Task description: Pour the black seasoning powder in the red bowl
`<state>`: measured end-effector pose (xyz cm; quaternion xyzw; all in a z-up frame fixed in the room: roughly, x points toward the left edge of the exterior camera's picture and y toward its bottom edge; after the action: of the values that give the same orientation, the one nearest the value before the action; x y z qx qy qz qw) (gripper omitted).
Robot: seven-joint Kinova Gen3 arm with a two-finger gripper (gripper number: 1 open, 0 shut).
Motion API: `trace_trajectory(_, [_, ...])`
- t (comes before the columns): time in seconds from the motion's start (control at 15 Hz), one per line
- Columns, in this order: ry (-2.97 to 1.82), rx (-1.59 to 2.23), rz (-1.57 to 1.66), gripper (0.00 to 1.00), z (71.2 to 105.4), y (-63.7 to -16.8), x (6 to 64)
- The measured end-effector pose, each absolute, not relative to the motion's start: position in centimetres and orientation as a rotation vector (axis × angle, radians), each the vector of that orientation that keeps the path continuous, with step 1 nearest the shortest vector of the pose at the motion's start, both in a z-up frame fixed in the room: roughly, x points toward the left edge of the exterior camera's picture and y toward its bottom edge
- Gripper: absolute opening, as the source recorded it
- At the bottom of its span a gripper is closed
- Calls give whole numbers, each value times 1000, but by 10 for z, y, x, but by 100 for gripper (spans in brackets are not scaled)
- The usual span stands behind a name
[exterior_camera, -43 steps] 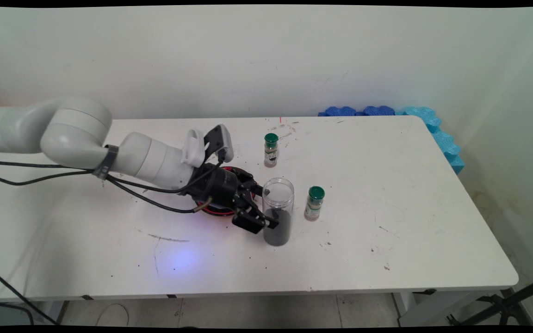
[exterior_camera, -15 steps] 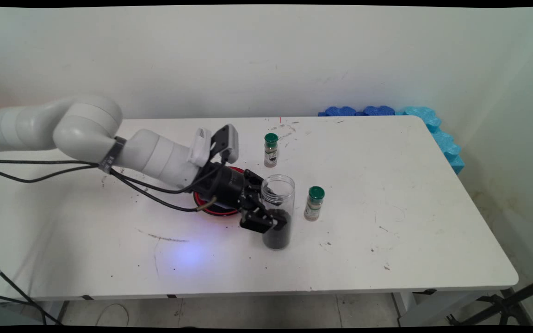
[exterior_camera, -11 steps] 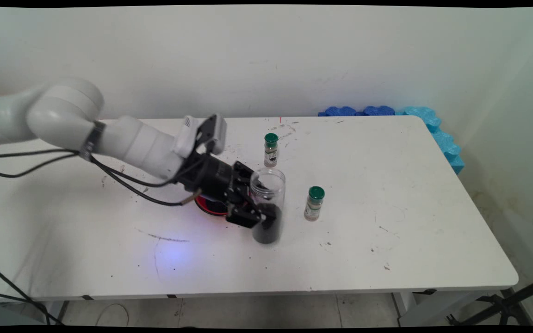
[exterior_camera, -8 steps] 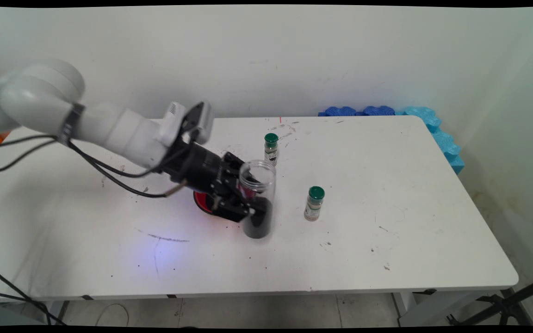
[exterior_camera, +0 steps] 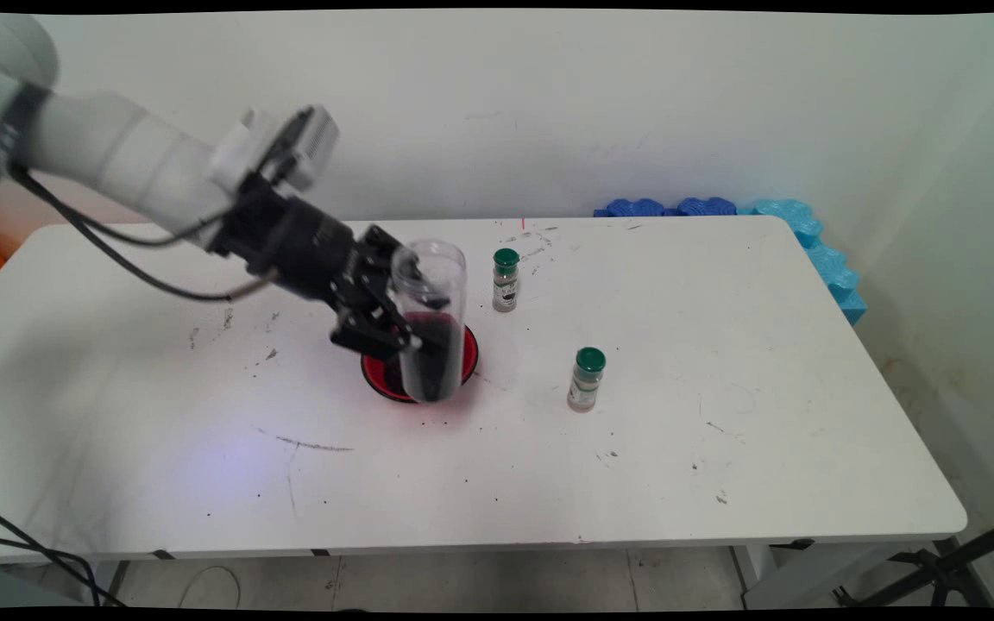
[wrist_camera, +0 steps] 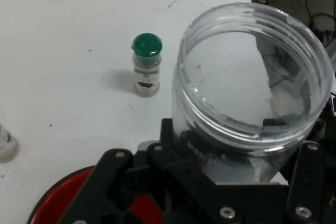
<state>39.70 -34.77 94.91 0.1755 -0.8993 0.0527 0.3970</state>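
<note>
My gripper (exterior_camera: 406, 323) is shut on a clear open-topped plastic jar (exterior_camera: 430, 319) with dark grains filling its lower part. The jar hangs upright, lifted off the table, over a red bowl (exterior_camera: 468, 354) that it partly hides. In the hand view the jar's open mouth (wrist_camera: 252, 72) fills the right half, with the gripper (wrist_camera: 231, 192) black linkage below it and the red bowl's rim (wrist_camera: 68, 187) at bottom left. A green-capped spice bottle (exterior_camera: 505, 279) stands just right of the jar; the hand view shows a spice bottle (wrist_camera: 146, 65) too.
A second green-capped spice bottle (exterior_camera: 585, 379) stands further right toward the near side. Blue foam pieces (exterior_camera: 721, 207) lie along the table's far right edge against the wall. Dark specks and scuff marks dot the white table (exterior_camera: 721, 414).
The gripper closed on the jar, lifted it off the table and carried it left and up. The jar now hangs over the red bowl. Both spice bottles stayed put.
</note>
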Motion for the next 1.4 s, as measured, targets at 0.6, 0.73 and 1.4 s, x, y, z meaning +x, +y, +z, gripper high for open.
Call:
trace_trajectory(0.6, [-2298, 475, 168, 0, 998, -351, 417])
trace_trajectory(0.73, [-2300, 487, 162, 0, 1002, -351, 418])
trace_trajectory(1.4, [-2295, 715, -20, 0, 1003, -345, 421])
